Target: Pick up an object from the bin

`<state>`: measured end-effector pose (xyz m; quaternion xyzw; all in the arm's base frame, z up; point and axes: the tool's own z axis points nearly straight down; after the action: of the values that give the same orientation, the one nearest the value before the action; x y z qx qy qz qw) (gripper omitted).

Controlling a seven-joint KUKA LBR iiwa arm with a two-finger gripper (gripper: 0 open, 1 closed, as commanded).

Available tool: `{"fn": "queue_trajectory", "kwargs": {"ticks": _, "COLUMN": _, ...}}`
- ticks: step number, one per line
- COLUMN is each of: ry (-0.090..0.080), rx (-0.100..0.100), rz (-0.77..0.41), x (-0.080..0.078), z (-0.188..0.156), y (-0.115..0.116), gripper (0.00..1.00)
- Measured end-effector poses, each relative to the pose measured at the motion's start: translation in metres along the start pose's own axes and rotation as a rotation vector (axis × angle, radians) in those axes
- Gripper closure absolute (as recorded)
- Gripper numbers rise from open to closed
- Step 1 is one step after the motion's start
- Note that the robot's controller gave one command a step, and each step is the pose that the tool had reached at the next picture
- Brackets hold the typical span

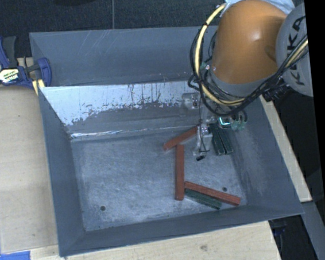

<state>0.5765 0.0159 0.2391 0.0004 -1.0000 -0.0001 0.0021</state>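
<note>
My gripper [204, 150] hangs low in the right half of the grey bin [122, 185], at the right end of a short red-brown stick [180, 140] lying tilted. Whether it is apart or together, I cannot tell. A longer red-brown stick [180, 173] runs down from there, meeting a third red-brown stick [213, 192] and a dark green stick [204, 198].

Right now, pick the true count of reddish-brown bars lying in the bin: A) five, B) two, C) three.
C: there is a short bar farthest back, a long bar running toward the near wall, and a third bar lying beside the dark green bar.
</note>
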Motion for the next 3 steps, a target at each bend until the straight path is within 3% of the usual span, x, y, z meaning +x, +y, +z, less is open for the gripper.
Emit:
{"fn": "queue_trajectory", "kwargs": {"ticks": 1, "ry": -0.001, "rx": 0.001, "rz": -0.305, "x": -0.040, "z": 0.164, "y": -0.019, "gripper": 0.00}}
{"fn": "queue_trajectory", "kwargs": {"ticks": 2, "ry": -0.005, "rx": 0.002, "rz": -0.825, "x": -0.015, "z": 0.169, "y": -0.041, "gripper": 0.00}}
{"fn": "queue_trajectory", "kwargs": {"ticks": 3, "ry": -0.006, "rx": 0.001, "rz": -0.824, "x": -0.016, "z": 0.169, "y": -0.040, "gripper": 1.00}}
